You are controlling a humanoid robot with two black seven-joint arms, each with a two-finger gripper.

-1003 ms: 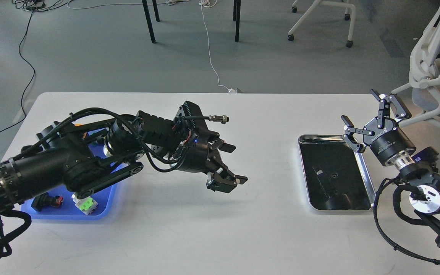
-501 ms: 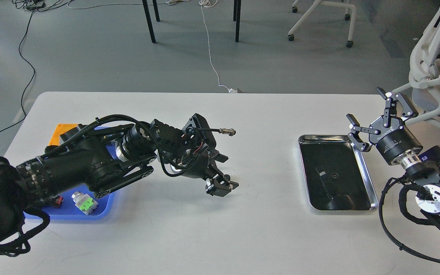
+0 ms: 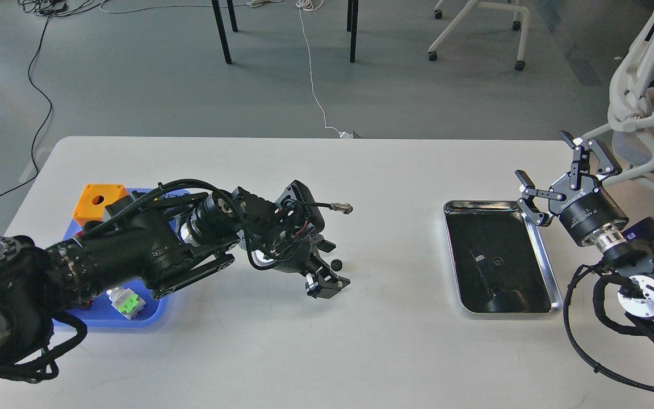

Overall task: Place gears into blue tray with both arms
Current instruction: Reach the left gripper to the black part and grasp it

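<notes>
Both arms matte black — silver wrist rings, looped black cables, white lettering on right wrist.

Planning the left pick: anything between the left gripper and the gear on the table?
Nothing visible. The gear lies on bare table right beside the left gripper, between its fingers as far as this view shows.
</notes>
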